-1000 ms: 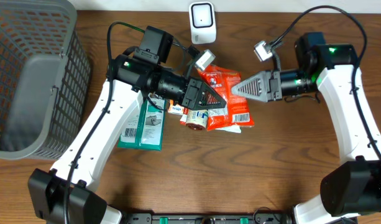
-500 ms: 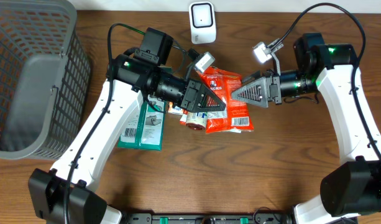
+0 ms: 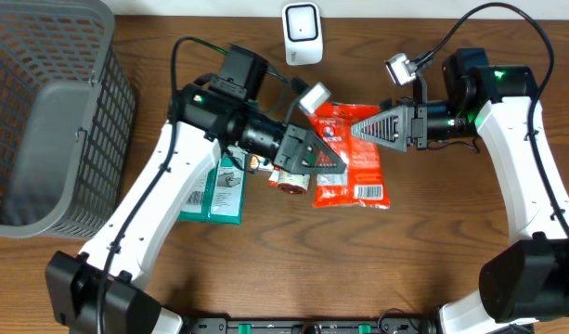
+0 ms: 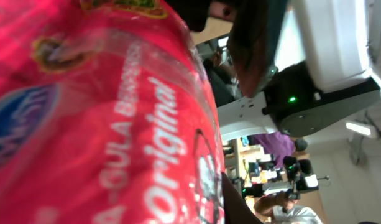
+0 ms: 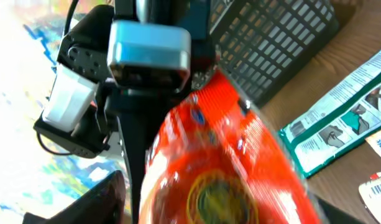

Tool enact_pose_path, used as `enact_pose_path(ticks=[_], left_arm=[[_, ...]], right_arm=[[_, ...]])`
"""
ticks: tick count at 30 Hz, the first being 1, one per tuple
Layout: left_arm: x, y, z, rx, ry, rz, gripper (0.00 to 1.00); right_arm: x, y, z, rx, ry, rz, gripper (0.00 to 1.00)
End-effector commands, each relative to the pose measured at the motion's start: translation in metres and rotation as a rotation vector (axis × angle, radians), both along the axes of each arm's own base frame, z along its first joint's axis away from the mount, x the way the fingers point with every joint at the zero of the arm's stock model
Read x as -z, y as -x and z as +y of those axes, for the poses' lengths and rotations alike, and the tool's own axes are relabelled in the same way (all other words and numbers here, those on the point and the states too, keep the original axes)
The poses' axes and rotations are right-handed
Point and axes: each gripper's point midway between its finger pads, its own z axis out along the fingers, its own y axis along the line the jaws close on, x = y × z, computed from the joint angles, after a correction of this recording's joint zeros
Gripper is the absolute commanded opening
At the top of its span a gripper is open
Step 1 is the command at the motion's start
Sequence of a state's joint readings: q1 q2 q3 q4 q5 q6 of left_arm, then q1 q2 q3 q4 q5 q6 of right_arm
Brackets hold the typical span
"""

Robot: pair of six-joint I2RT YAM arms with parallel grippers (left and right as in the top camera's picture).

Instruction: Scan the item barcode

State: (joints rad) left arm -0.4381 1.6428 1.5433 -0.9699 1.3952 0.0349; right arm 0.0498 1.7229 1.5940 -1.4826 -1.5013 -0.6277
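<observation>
Left jaws pinching red snack bag, right jaws astride it

Overhead looks down; both wrist cameras (close) face red bag.

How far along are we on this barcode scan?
Done: the red snack bag is up, clamped in the left gripper. In hand: the right gripper sits at its top edge, grip unclear. Left: aim its barcode, facing up, at the white scanner at the table's far edge.

Dark wood tbl, bright lab rm w/ ceiling light behind.
</observation>
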Motion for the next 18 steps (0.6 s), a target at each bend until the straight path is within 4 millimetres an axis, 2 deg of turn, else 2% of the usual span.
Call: enact_pose_path(ticks=[1, 2, 4, 7, 9, 10, 11, 12, 13, 14, 18], left_arm=[[0.011, -0.001, -0.003, -0.003, -0.045, -0.038, 0.11], [0.012, -0.001, -0.003, -0.004, -0.048, -0.040, 0.11], [0.015, -0.004, -0.002, -0.017, -0.067, -0.049, 0.11], [0.023, -0.011, 0.001, -0.045, -0.112, -0.070, 0.11], [0.029, -0.015, 0.003, -0.064, -0.148, -0.086, 0.11], [0.030, -0.016, 0.004, -0.067, -0.150, -0.088, 0.11], [0.030, -0.016, 0.004, -0.068, -0.150, -0.087, 0.11], [0.030, -0.017, 0.005, -0.070, -0.150, -0.087, 0.11], [0.030, -0.017, 0.005, -0.071, -0.150, -0.087, 0.11], [0.030, -0.017, 0.005, -0.072, -0.150, -0.087, 0.11], [0.030, -0.017, 0.005, -0.073, -0.150, -0.086, 0.11]], right_arm=[[-0.017, 0.003, -0.001, 0.006, -0.060, -0.015, 0.41], [-0.017, 0.003, -0.001, 0.007, -0.060, -0.015, 0.27], [-0.017, 0.003, -0.001, 0.008, -0.060, -0.016, 0.12], [-0.015, 0.000, -0.005, 0.020, -0.045, -0.018, 0.09], [-0.011, -0.002, -0.009, 0.033, -0.021, -0.020, 0.01], [-0.009, -0.003, -0.011, 0.037, -0.012, -0.023, 0.01], [-0.006, -0.004, -0.012, 0.040, 0.008, -0.028, 0.08], [-0.001, -0.004, -0.013, 0.042, 0.034, -0.030, 0.27], [0.003, -0.004, -0.014, 0.041, 0.057, -0.028, 0.37], [0.006, -0.004, -0.014, 0.040, 0.078, -0.024, 0.39], [0.013, 0.003, -0.009, 0.017, 0.121, 0.002, 0.38]])
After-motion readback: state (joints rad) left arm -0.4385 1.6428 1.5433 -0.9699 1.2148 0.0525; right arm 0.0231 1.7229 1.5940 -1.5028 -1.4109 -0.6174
